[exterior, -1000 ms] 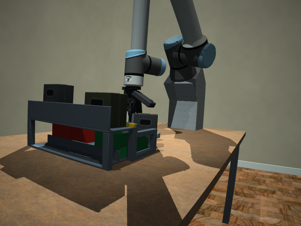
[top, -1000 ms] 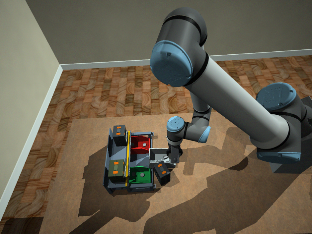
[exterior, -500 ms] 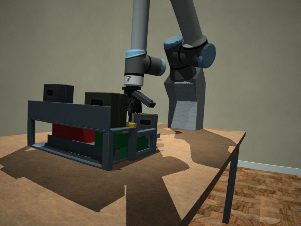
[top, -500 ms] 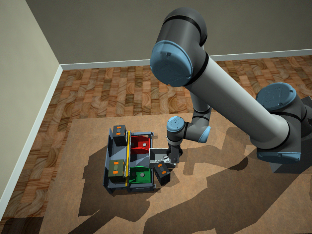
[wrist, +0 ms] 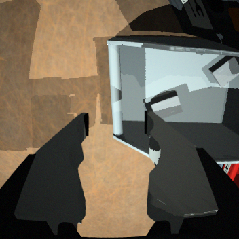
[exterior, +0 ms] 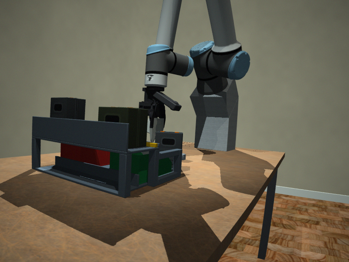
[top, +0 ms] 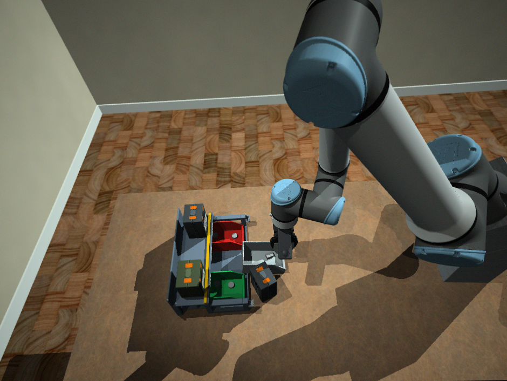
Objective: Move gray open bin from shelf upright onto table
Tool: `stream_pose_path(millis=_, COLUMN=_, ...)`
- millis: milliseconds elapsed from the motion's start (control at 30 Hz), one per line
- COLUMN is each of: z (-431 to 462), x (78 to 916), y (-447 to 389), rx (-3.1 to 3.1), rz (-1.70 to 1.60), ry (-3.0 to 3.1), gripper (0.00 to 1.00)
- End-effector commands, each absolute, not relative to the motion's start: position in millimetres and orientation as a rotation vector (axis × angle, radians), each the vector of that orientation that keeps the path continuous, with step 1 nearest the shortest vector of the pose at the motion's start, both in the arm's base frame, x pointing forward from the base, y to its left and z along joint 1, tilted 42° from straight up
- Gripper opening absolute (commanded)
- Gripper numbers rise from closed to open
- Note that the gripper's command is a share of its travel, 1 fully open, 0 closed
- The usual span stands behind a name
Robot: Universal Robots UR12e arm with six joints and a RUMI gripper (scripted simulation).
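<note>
- Tan worktop (top: 368,327) carries everything: a dark shelf (exterior: 81,132), the arm's pedestal, and broad shadows.
- Steel-gray shelf frame holds a red bin (top: 227,236) and a green bin (top: 227,286) on its lower level, with two dark cases on top; a third dark case (top: 262,280) sits just beside the gray open bin's near corner.
- Gray open bin (top: 255,254) stands upright on the worktop against the shelf's front, between the red and green bins' openings and outside the frame, so the task looks nearly done.
- Small blocky parts (wrist: 166,102) lie inside it, loose on the floor of the bin.
- Dark hand (wrist: 115,126) hovers over the bin's outer wall with its jaws apart, one on either side of the wall's rim and not touching it; it holds nothing.
- Handling, as a judgement: the bin looks rigid, thin-walled and light, with smooth sides that could slip. The upright rim of the outer wall is the natural hold, pinched near its middle and kept level so the loose parts do not slide or tip out.
</note>
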State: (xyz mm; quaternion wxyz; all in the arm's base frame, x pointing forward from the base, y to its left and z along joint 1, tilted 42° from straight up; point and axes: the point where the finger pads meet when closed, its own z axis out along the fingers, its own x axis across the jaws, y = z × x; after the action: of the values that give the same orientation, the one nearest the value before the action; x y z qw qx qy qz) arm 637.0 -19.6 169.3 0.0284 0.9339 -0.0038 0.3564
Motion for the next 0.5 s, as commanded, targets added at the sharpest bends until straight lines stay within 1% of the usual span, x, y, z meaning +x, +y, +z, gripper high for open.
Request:
stream_pose_path(millis=0, z=172, x=635, y=-20, rx=2.883, rz=1.099, ry=-0.011, gripper=0.26)
stream_pose_path(millis=100, z=172, x=635, y=-20, rx=2.883, rz=1.099, ry=-0.011, gripper=0.26)
stream_pose_path(millis=267, z=198, x=612, y=-18, rx=2.883, rz=1.099, ry=-0.011, gripper=0.26)
stream_pose_path(millis=467, z=198, x=612, y=-18, rx=2.883, rz=1.099, ry=-0.011, gripper=0.26)
